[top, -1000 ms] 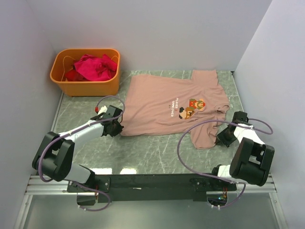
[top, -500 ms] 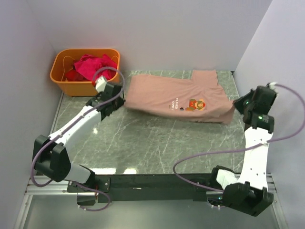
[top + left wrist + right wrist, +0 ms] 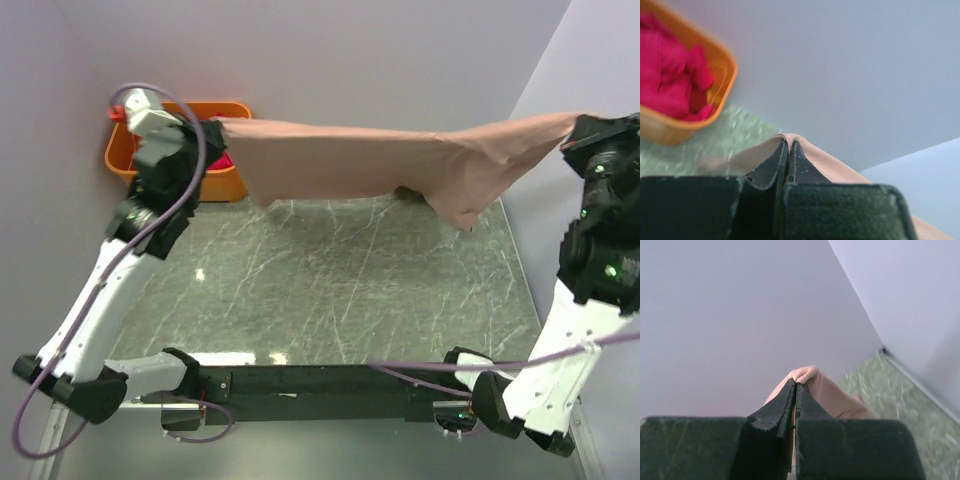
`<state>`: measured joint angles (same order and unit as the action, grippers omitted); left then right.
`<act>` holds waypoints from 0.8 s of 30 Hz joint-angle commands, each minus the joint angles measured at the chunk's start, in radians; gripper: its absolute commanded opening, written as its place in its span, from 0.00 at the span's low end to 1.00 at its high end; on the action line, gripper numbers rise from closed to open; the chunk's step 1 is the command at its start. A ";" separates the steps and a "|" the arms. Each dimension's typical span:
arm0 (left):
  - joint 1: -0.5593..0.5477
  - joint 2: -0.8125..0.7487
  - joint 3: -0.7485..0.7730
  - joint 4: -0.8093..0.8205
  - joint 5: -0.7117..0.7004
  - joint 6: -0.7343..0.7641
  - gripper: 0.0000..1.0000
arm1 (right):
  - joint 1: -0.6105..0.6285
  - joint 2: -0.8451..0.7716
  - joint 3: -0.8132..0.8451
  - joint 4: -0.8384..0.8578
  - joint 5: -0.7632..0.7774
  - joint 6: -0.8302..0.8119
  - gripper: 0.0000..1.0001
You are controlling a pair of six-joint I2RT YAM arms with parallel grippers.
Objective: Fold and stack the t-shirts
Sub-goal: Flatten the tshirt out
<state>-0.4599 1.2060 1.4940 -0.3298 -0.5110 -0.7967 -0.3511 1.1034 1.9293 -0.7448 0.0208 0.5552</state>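
There, the orange tub (image 3: 226,186) holds crumpled magenta t-shirts (image 3: 670,85). The pink-tan t-shirt (image 3: 350,160) hangs stretched, pinched tight by left gripper (image 3: 789,143) and right gripper (image 3: 795,384).

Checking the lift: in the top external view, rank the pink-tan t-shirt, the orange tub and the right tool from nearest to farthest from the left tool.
1. pink-tan t-shirt: its left end is pinched in the left tool.
2. orange tub: right beside that tool, in the far-left corner.
3. right tool: far right, clamped on the shirt's other end.
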 commanded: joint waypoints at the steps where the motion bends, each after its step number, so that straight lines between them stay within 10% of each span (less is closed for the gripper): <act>1: 0.001 -0.075 0.112 0.074 -0.018 0.128 0.01 | -0.002 -0.002 0.164 -0.019 0.064 -0.046 0.00; 15: 0.001 -0.295 0.207 0.124 0.252 0.202 0.01 | -0.002 -0.163 0.332 0.081 0.064 -0.207 0.00; 24: 0.001 -0.110 0.190 0.120 0.039 0.209 0.01 | -0.002 -0.051 0.255 0.153 0.034 -0.247 0.00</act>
<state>-0.4618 0.9878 1.7077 -0.2089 -0.3450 -0.6174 -0.3511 0.9329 2.2295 -0.6510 0.0586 0.3420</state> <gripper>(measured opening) 0.023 0.010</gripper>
